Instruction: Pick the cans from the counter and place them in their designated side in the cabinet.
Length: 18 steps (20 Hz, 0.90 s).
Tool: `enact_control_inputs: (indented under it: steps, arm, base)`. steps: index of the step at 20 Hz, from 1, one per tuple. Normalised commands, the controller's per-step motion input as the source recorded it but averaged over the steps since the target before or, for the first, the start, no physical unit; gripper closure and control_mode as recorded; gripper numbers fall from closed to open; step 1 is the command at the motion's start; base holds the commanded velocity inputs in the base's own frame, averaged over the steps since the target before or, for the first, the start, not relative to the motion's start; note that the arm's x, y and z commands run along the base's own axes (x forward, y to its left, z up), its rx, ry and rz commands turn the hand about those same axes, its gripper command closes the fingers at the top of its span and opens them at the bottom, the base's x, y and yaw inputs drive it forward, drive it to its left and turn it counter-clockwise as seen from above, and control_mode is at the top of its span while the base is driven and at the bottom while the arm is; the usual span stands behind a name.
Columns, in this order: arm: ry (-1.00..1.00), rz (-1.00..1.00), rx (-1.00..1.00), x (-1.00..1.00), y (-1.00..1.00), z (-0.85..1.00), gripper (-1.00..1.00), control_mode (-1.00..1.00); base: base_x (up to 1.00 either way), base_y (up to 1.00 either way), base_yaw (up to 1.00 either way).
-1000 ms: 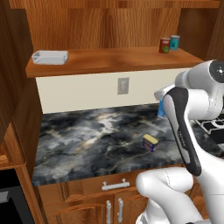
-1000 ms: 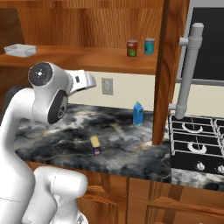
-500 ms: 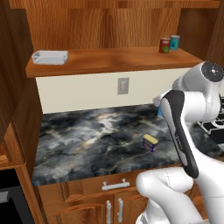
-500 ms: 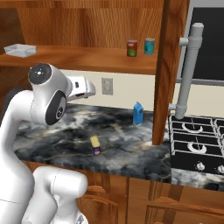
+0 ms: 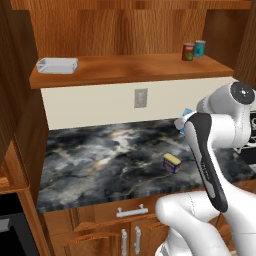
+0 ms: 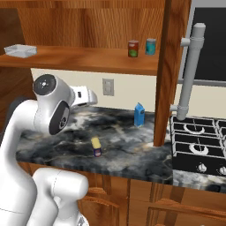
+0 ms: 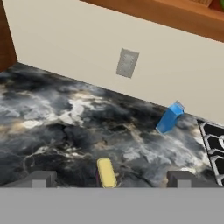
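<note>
The squat blue can with a yellow top point(image 5: 171, 163) point(image 6: 96, 147) lies on the dark marbled counter point(image 5: 100, 155). In the hand view this can point(image 7: 106, 172) sits low between my two fingertips, farther down on the stone. My gripper point(image 7: 111, 180) is open, wide and empty, hanging above the counter point(image 6: 92, 97). The red can point(image 5: 188, 51) point(image 6: 133, 48) stands on the cabinet's shelf board point(image 5: 125, 70) at its right end.
A teal can point(image 5: 199, 48) point(image 6: 151, 46) stands beside the red one. A white tray point(image 5: 57, 65) rests at the shelf's left end. A blue carton point(image 6: 139, 114) point(image 7: 169, 117) stands near the wall, with a stove point(image 6: 198, 141) to the right. My own arm point(image 5: 210, 155) blocks the counter's right part.
My hand has sunk a little toward the counter and the arm has shifted slightly. The cans and the carton have not moved.
</note>
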Motion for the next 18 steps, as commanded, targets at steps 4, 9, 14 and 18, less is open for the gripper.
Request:
enact_control_inputs:
  steps: [4, 9, 14, 18]
  arm:
    - [0.01, 0.01, 0.0, -0.08, -0.05, -0.24, -1.0, -1.0]
    - [0.08, 0.0, 0.0, -0.1, -0.08, -0.24, -1.0, -1.0]
    - [0.13, 0.0, 0.0, -0.12, -0.1, -0.17, -1.0, -1.0]
    - [0.08, 0.0, 0.02, -0.01, -0.01, -0.21, -1.0, -1.0]
  base:
    - [0.0, 0.0, 0.0]
    - [0.0, 0.0, 0.0]
    - [0.0, 0.0, 0.0]
    - [0.0, 0.0, 0.0]
